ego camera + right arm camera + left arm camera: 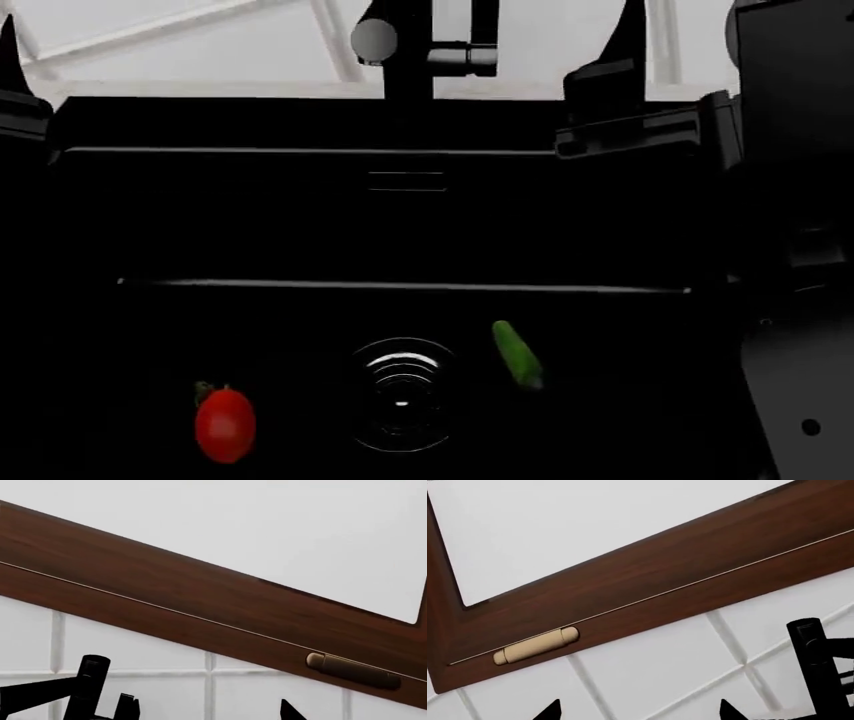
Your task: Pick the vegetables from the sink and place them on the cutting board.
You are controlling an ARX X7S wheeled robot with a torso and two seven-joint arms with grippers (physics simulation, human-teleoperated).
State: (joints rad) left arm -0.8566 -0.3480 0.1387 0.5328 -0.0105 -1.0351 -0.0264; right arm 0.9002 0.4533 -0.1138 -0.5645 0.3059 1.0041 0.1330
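Note:
In the head view the matte-black sink (120, 330) fills the frame. The red tomato (224, 424) lies on its floor at the near left. The dark-green cucumber (517, 354) lies to the right of the ringed drain (402, 392). My left gripper (640, 713) is open, with its fingertips (551, 710) wide apart and nothing between them. It faces the tiled wall, well above the sink. My right gripper (208, 712) is open and empty too, facing the same wall. The cutting board is out of view.
The black faucet (424, 50) stands behind the basin at the middle. My right arm (787, 200) is a dark bulk along the sink's right side. A brown wooden window frame (647, 580) with a tan hinge (536, 645) runs above white tiles (133, 645).

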